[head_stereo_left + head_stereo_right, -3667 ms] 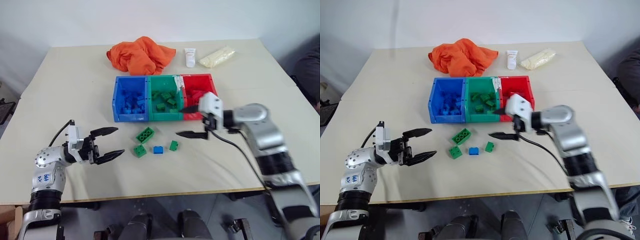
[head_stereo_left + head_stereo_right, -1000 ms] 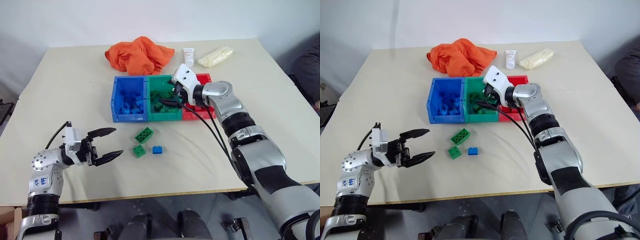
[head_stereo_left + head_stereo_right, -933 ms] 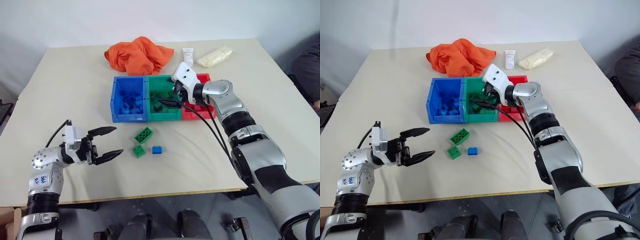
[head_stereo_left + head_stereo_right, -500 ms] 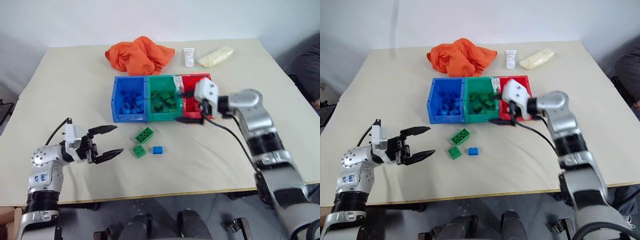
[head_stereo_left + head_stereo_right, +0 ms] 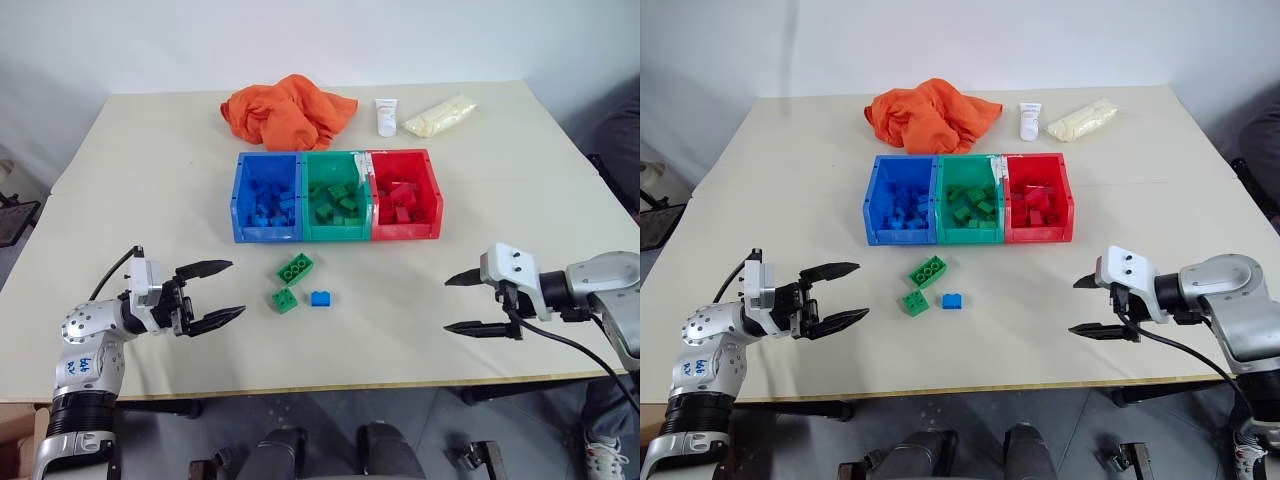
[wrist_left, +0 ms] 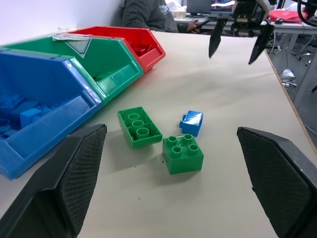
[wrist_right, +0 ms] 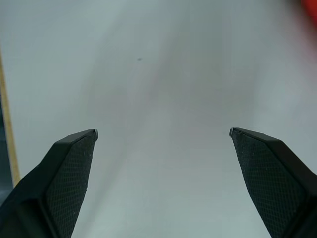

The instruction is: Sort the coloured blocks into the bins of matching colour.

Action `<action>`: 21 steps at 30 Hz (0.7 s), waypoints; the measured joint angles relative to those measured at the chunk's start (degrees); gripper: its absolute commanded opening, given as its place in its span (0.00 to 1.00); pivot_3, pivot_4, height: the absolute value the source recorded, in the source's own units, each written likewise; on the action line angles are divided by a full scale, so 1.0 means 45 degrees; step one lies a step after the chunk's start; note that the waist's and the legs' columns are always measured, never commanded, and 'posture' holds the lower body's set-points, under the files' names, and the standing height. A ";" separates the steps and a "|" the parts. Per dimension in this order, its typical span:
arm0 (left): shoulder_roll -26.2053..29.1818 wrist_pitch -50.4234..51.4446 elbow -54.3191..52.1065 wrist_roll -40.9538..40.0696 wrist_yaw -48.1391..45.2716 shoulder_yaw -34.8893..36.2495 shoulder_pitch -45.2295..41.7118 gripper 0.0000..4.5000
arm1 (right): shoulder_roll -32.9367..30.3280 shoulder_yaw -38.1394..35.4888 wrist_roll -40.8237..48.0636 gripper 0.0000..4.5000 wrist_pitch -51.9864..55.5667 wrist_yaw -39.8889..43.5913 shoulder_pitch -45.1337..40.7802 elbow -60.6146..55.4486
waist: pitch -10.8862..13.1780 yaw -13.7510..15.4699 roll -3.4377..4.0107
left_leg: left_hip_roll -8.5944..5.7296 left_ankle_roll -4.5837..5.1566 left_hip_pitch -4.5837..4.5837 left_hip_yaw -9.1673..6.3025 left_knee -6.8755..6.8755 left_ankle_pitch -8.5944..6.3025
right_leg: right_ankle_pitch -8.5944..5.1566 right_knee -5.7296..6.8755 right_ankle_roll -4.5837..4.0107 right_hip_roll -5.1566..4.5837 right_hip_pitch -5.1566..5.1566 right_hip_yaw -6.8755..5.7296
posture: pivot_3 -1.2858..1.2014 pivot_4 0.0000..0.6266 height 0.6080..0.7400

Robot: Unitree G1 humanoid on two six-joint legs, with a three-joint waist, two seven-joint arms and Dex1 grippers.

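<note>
Beige desk (image 5: 150,180), bins (image 5: 337,196) at centre. We log three loose blocks: green long (image 5: 295,267), green square (image 5: 285,299), blue (image 5: 320,298), at 3 o'clock of our nearer left gripper (image 5: 212,294). Left gripper and right gripper (image 5: 468,303): wide open, empty.

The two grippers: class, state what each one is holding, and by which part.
Nothing: the left gripper and the right gripper are both open and empty.

Bins (image 5: 337,236) — blue, green, red; loose blocks (image 5: 295,267) — two green, one blue.
</note>
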 measured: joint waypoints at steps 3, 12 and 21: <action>0.0000 0.0036 0.0000 0.0000 -0.0008 0.0000 -0.0002 1.00 | 0.0005 0.0001 0.0127 1.00 0.0157 -0.0160 -0.0002 -0.0127 | 0.0000 0.0026 0.0000 | -0.0001 0.0003 -0.0001 0.0000 0.0004 -0.0002 | 0.0000 0.0000 0.0000 -0.0002 0.0003 0.0001 | 0.52 0.24 1.00; -0.0010 0.0160 -0.0537 -0.0013 0.0057 0.0008 0.0185 1.00 | 0.2337 0.1693 0.0237 1.00 0.1071 -0.1147 -0.1727 -0.0799 | 0.0000 -0.0039 -0.0001 | 0.0013 0.0000 0.0002 0.0000 -0.0004 -0.0002 | 0.0000 -0.0005 0.0000 0.0007 0.0000 -0.0004 | 0.52 0.24 1.00; -0.0002 0.0363 -0.1115 -0.0193 0.0212 0.0068 0.0948 1.00 | 0.6075 0.4393 -0.0936 1.00 0.1021 -0.2718 -0.3850 0.0610 | 0.0000 -0.0002 -0.0001 | 0.0000 0.0000 0.0001 -0.0035 0.0007 -0.0001 | 0.0001 0.0012 0.0000 0.0006 0.0003 -0.0005 | 0.52 0.24 1.00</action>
